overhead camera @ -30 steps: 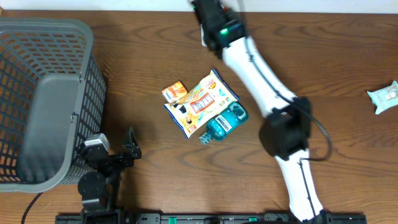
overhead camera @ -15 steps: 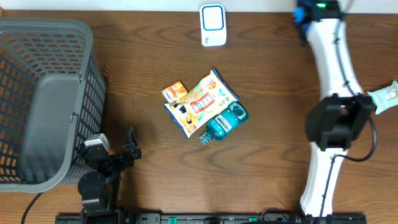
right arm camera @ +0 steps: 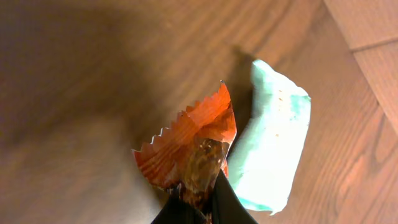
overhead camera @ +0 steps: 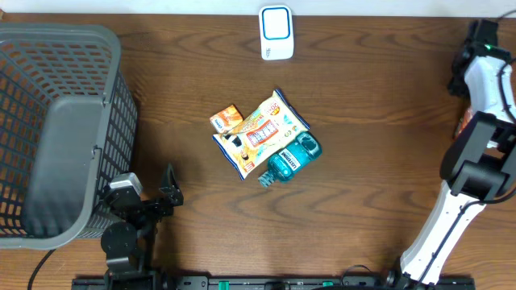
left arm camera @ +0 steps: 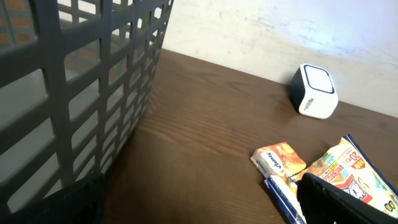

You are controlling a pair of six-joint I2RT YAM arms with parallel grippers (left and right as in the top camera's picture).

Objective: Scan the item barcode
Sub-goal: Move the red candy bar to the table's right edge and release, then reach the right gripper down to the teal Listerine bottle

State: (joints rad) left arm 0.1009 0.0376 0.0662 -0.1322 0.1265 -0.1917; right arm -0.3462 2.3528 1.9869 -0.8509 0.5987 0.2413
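- My right arm has swung from over the scanner [overhead camera: 276, 32] at the far middle of the table [overhead camera: 379, 97] out to the far right edge; the scanner was hidden under it a second ago and is now in plain view.
- My left arm hasn't moved, and the pile in the middle hasn't either.
- My right gripper [right arm camera: 200, 198] is pressed together on the orange packet [right arm camera: 193, 149], pinching it at its near end. The crinkle-cut edge points away from my fingers.
- The orange packet hangs above the wood at the right side of the table, well apart from the scanner.
- A mint-green packet [right arm camera: 270, 149] lies flat on the table just right of the orange packet in the wrist view. Their edges overlap there, and I can't tell if they touch.
- My left gripper [overhead camera: 149, 193] has its jaws spread wide with nothing between them, low at the near left beside the grey basket [overhead camera: 121, 121].
- The middle pile is a yellow snack bag [overhead camera: 262, 131] with a small orange box [overhead camera: 226, 118] against its left side and a teal bottle [overhead camera: 293, 155] at its near right corner.
- The scanner is white with a blue face and stands at the far edge, well beyond the pile.
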